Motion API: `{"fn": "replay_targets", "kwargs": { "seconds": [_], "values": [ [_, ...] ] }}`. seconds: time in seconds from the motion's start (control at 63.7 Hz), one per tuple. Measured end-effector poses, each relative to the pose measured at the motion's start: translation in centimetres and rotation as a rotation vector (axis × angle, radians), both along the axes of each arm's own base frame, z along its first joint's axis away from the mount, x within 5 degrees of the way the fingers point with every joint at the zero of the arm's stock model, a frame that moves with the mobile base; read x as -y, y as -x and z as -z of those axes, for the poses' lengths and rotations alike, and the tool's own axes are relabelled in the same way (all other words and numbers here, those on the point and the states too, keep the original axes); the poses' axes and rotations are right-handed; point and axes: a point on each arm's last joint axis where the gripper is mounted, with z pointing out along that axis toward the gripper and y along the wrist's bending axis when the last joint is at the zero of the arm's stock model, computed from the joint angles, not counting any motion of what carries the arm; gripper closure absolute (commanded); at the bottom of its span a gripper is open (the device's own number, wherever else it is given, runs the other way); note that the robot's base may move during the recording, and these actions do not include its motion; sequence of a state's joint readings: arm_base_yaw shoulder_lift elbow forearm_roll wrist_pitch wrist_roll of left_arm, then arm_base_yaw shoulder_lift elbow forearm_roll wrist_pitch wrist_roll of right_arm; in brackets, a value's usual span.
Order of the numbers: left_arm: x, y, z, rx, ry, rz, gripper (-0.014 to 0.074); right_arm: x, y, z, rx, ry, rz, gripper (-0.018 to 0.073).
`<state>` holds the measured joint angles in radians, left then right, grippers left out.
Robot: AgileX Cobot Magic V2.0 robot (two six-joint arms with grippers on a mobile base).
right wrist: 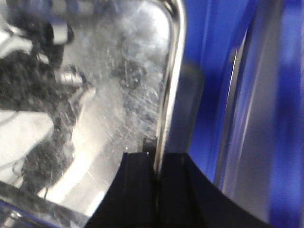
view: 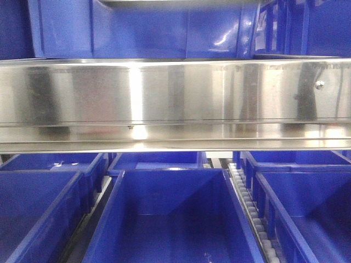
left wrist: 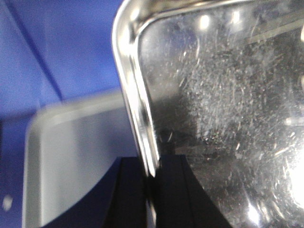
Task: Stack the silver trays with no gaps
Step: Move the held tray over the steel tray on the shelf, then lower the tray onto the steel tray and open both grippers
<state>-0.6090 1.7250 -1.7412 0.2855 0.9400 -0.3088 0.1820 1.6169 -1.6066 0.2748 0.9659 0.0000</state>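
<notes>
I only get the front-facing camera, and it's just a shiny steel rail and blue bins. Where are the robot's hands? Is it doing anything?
Observer: Yes. In the left wrist view the left hand is shut on the rim of a silver tray, just below a rounded corner.
Operator: And the other hand?
Observer: The right hand pinches the right edge of a scratched tray. It is probably the same one, but I can't confirm that.
Operator: Any more trays?
Observer: One. A blurred second tray shows past the held one in the left wrist view, with blue plastic around it.
</notes>
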Motion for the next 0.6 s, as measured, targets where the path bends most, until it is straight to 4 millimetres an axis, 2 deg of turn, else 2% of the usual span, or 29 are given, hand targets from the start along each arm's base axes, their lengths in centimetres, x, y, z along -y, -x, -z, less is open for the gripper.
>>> {"fn": "replay_targets", "kwargs": {
  "seconds": [0.22, 0.392, 0.597],
  "values": [
    [-0.1, -0.1, 2.3, -0.072, -0.069, -0.013, 0.0615, -1.7, -0.9, 2.7, -0.110, 0.018, -0.050, 0.0639],
    [-0.5, -0.3, 3.2, -0.109, -0.122, -0.033, 0.0615, -2.9, -1.2, 3.9, -0.147, 0.032, -0.077, 0.0638],
    [-0.4, -0.6, 4.0, -0.131, -0.150, -0.038, 0.0615, -3.1, -1.6, 4.7, -0.163, 0.037, -0.079, 0.0638]
  ]
}}
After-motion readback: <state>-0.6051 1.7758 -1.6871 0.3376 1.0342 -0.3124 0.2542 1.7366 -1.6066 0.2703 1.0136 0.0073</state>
